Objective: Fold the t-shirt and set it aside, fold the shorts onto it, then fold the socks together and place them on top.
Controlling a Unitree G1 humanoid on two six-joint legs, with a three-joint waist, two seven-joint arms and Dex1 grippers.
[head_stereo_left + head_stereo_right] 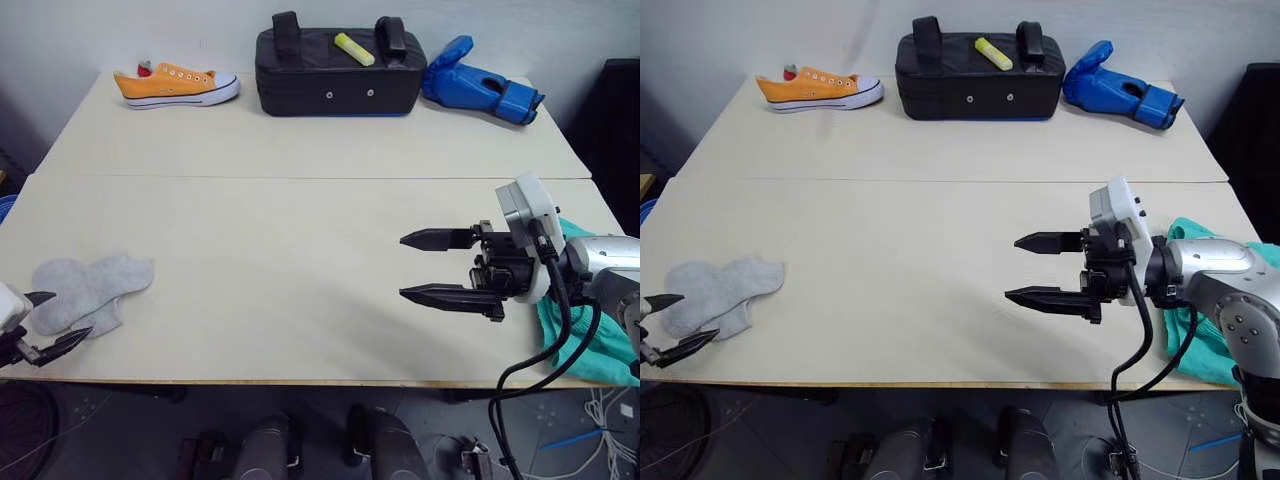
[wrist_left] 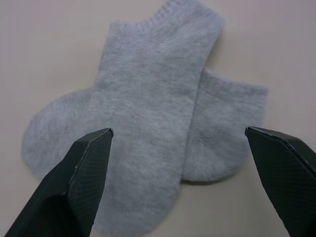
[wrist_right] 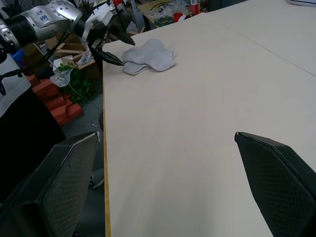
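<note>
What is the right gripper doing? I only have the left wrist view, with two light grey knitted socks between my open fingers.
Observer: The right gripper hovers open and empty over the bare cream table, far across from the light grey knitted socks.
Operator: Where are the shorts?
Observer: The teal cloth shorts lie bunched at the table's near right corner, beneath the right arm.
Operator: What else is on the table?
Observer: Along the far edge stand an orange canvas sneaker, a black padded bag and a blue boxing glove.
</note>
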